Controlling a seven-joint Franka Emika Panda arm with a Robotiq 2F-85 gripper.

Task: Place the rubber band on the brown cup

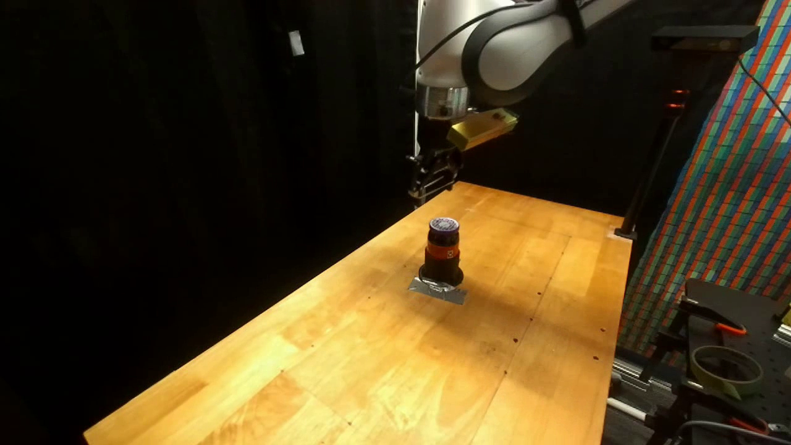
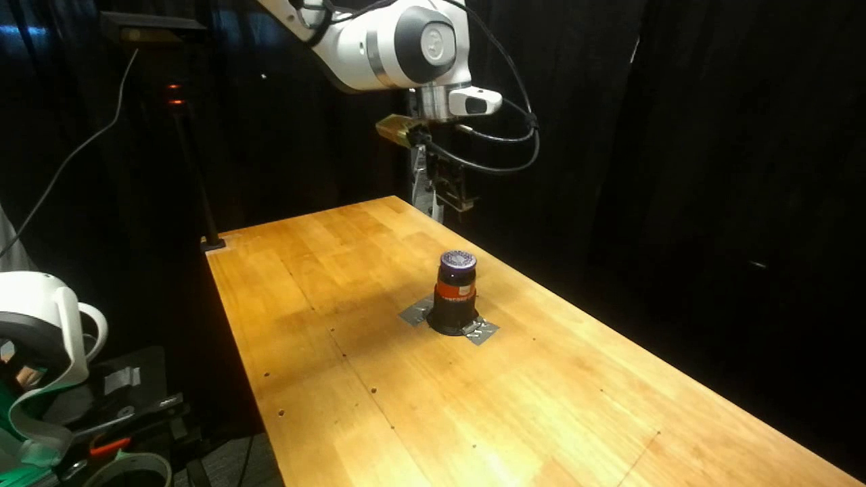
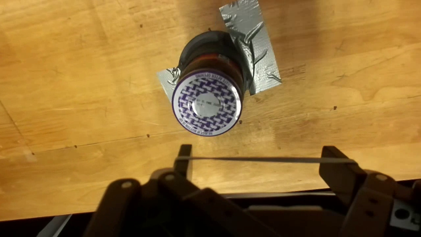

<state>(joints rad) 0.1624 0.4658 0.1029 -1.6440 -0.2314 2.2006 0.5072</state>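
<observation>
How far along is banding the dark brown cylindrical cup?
Done: the thin greyish rubber band is stretched across the open black gripper.
In hand: alignment, apparently; the gripper hangs clear of the orange-striped, dark brown cylindrical cup.
Left: probably centring over its round purple-and-white lid, lowering and releasing; no band shows on the cup yet.

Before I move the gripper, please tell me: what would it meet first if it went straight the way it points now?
Most likely the brown cup, at its patterned top: the gripper points down roughly over it in both exterior views, though depth is unclear.
</observation>
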